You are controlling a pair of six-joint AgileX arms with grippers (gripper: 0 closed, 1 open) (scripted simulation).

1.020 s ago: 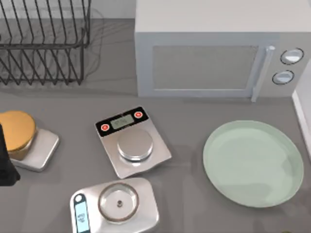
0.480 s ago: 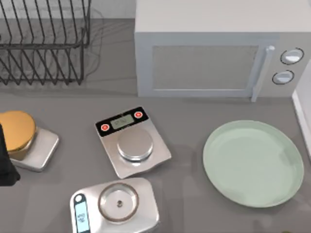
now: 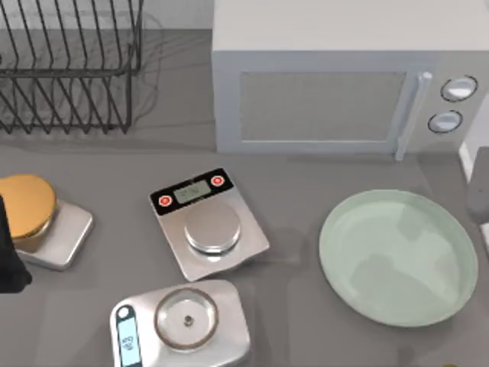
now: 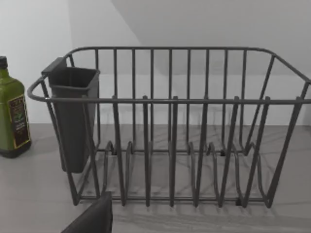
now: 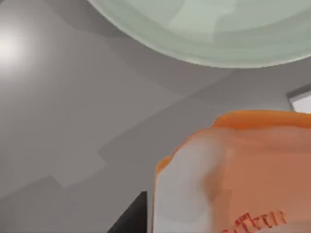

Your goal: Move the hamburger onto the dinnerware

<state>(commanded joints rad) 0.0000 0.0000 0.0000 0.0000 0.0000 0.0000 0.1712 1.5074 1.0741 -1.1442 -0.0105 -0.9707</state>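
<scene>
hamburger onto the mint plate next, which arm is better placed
Right. In the right wrist view the hamburger sits close under that camera, with the mint-green plate just beyond it. The left arm is parked at the table's left edge, facing the dish rack, far from both.

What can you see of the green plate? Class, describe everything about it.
The plate is large, round and pale mint green, with a shallow raised rim and a smooth, glossy-looking surface. It lies flat on the grey table at the right side, in front of the microwave and right of the scales. Nothing rests on it; soft shadows fall across it. In the right wrist view its edge curves above the hamburger, which is close to the camera.
</scene>
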